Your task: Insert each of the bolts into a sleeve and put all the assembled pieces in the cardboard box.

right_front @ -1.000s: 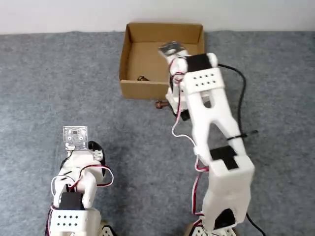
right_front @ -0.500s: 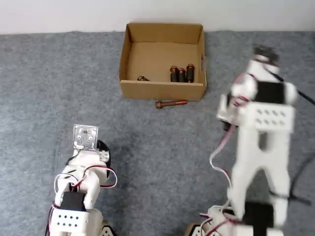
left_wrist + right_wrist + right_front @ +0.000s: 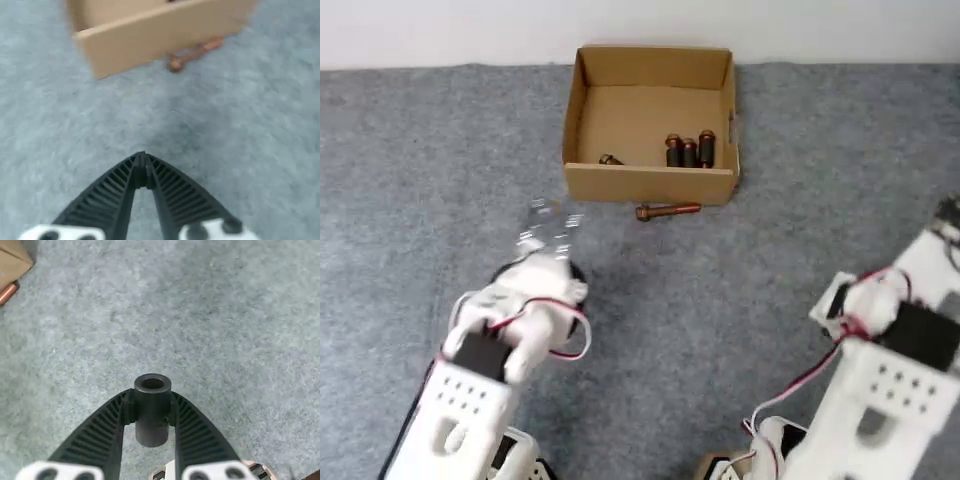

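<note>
The left pincer [image 3: 141, 167] hung clenched, tips touching, over the grey table [image 3: 420, 150]. A loose bolt [image 3: 667, 211] lay just beside the front wall of the cardboard box [image 3: 620, 185], which held three assembled pieces [image 3: 688, 150]. The right pincer [image 3: 152, 402] gripped a black sleeve [image 3: 152, 432] upright.

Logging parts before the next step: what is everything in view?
carpet: one, grey, under everything
cardboard box: one, brown, far middle of the carpet
assembled pieces: three, copper and dark, upright inside the box by its near wall
small piece: one, coppery, inside the box, near left corner
bolt: one, copper, lying on the carpet outside the box's near wall
sleeve: one, black, held over the carpet
left gripper: one, black, shut, empty
right gripper: one, black, shut on the sleeve
</note>
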Robot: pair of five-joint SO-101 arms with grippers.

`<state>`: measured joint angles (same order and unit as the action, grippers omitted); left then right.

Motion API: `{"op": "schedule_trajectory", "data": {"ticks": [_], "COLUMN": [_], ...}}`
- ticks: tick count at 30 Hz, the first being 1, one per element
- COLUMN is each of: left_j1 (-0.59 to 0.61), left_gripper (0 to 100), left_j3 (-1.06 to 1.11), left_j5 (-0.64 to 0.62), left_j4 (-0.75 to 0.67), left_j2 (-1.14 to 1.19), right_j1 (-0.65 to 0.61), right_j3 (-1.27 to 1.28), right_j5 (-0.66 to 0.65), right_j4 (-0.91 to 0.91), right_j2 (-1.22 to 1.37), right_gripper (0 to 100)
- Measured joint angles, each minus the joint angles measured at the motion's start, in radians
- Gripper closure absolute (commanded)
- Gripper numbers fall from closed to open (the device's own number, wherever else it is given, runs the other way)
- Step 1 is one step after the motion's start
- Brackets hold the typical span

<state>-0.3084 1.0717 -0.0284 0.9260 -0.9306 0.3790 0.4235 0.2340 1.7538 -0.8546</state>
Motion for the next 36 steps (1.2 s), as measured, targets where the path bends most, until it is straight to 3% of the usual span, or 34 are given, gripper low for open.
{"op": "schedule_trajectory", "data": {"ticks": [4,11,17,26,36], "left_j1": [-0.064,-0.075,-0.078,-0.078,-0.078], "left_gripper": [99,99,94,91,91], "left_j3": [-0.115,-0.321,-0.559,-1.034,-1.593], "left_j5": [0.196,0.519,0.697,0.824,0.833], "left_j4": [0.0,0.0,0.008,0.232,0.414], "left_j2": [0.21,0.485,0.764,1.226,1.656], "right_j1": [0.028,0.043,0.043,0.043,0.043], "right_j3": [0.078,0.138,0.169,0.184,0.184], "right_j5": [0.0,0.0,0.0,0.003,0.003], "right_j4": [0.0,0.0,0.0,-0.003,-0.003], "right_j2": [-0.123,-0.276,-0.302,-0.316,-0.307], "right_gripper": [98.9,98.9,98.9,98.9,98.9]}}
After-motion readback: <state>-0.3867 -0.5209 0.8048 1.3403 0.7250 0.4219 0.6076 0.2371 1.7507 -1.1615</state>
